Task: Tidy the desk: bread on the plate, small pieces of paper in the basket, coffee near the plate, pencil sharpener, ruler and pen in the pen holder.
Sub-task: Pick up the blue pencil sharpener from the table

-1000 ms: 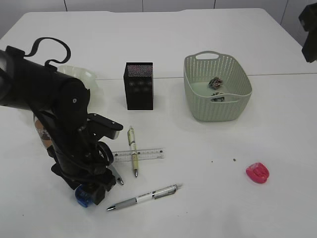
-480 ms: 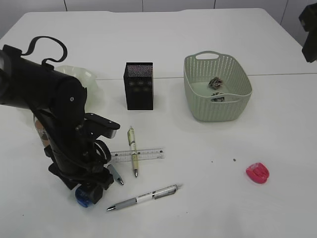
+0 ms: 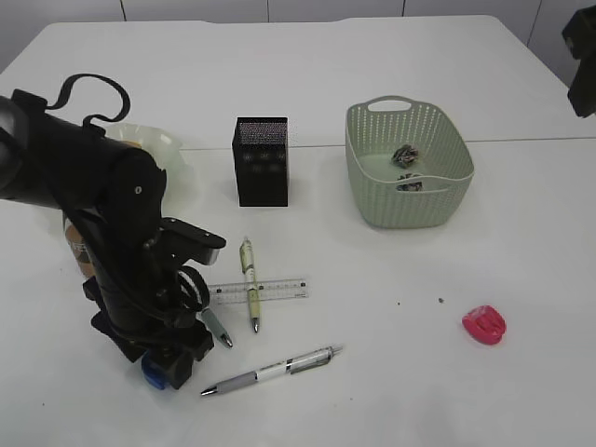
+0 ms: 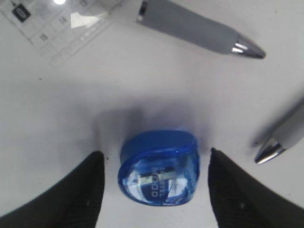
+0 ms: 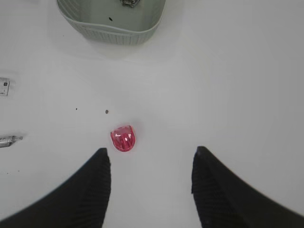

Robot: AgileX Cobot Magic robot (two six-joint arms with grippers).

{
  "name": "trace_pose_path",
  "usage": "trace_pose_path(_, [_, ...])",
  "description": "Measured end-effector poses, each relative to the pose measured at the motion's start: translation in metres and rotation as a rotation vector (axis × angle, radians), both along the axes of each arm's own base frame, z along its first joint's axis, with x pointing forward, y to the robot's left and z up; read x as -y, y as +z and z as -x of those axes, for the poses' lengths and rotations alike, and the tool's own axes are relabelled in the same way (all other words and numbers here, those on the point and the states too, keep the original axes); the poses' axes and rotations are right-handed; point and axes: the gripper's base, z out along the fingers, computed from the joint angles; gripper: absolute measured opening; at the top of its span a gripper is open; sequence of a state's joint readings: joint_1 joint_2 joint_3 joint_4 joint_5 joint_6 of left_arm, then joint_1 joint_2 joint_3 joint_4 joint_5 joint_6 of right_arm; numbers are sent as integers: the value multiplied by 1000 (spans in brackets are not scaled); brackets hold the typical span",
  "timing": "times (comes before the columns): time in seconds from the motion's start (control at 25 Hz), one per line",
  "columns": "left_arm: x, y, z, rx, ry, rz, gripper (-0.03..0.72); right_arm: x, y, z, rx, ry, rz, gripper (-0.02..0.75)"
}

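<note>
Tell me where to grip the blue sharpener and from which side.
Grip the blue sharpener across its two curved flanks, coming straight down. It lies flat between the open left gripper's fingers, with bare table on both sides.

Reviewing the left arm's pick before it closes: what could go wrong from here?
1. The blue sharpener is rounded and sits between the open left hand's fingers, so it may squirt out.
2. Two pen tips lie close by; a low approach could nudge them.
</note>
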State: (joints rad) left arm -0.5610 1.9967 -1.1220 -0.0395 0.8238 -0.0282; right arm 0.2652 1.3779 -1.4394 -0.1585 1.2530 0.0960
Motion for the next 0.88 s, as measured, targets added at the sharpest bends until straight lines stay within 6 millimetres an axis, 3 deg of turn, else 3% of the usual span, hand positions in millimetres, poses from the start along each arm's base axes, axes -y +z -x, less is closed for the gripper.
trace_pose_path(0.48, [0,0,0,-4,4,2,486,0,0,0,0,0,0,406])
trace_pose_path(0.88, [-1,0,2,-21,5,-6,417,0,0,0,0,0,0,406])
